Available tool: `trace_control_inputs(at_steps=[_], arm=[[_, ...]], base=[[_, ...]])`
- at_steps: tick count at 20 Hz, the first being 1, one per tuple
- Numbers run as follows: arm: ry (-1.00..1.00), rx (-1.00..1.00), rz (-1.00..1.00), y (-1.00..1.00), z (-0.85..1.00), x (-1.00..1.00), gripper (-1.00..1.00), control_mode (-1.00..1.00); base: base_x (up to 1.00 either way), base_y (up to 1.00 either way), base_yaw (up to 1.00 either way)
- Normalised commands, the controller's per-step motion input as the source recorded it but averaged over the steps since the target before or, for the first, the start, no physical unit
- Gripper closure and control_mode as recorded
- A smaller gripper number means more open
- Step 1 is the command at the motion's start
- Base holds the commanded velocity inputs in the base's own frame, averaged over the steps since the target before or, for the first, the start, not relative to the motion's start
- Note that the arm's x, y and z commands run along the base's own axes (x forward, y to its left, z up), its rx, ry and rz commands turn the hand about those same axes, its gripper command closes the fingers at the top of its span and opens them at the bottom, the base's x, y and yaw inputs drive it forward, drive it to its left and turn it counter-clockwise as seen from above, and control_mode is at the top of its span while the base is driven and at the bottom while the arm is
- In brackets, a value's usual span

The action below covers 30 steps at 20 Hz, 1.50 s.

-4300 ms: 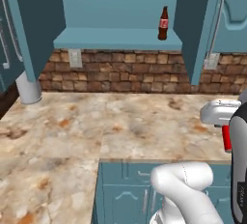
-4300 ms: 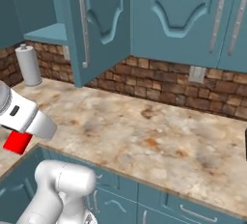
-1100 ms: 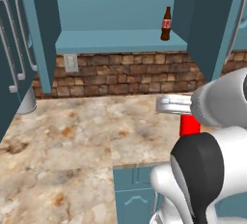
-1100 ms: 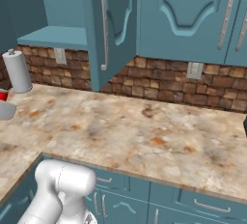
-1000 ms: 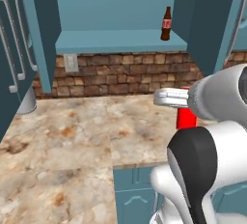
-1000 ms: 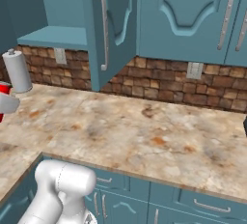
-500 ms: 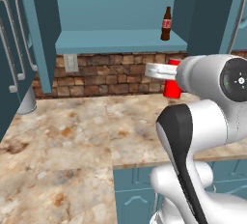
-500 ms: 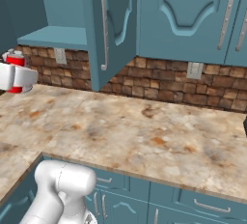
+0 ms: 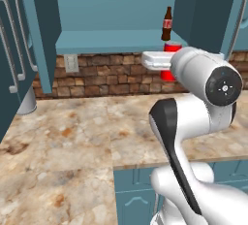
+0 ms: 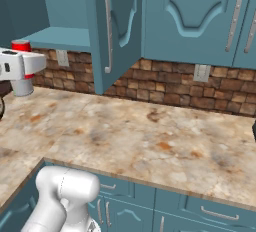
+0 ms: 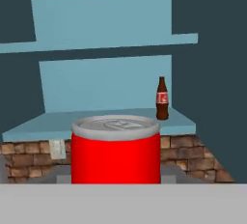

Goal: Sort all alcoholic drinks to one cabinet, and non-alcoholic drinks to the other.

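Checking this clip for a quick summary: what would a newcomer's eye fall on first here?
The red can held upright in the tool, raised in front of the open cabinet. Next, the dark cola bottle standing alone at the right end of that cabinet's lower shelf. Below runs the mottled stone counter with a brick backsplash.

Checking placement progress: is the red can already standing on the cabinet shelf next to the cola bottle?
No. The red can is in the pincer, in front of the shelf; the cola bottle stands there alone.
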Motion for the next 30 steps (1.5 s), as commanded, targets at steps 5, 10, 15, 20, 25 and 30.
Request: trace_control_inputs(at_steps=[5, 10, 15, 20, 25, 30], arm=[[-0.01, -0.11, 0.00, 0.00, 0.43, 0.28, 1.00, -1.00], [0.00, -0.07, 0.00, 0.00, 0.39, 0.38, 1.00, -1.00], [-0.01, -0.02, 0.00, 0.00, 0.09, 0.40, 1.00, -1.00], [-0.11, 0.00, 0.00, -0.06, 0.00, 0.27, 1.00, -1.00], [-0.11, 0.00, 0.00, -0.08, 0.00, 0.23, 1.00, -1.00], [-0.02, 0.01, 0.00, -0.21, 0.00, 0.17, 1.00, -1.00]], base=[[0.00, 0.00, 0.00], [0.00, 0.00, 0.00], [0.00, 0.00, 0.00], [0.00, 0.00, 0.00], [0.00, 0.00, 0.00], [0.00, 0.00, 0.00]])
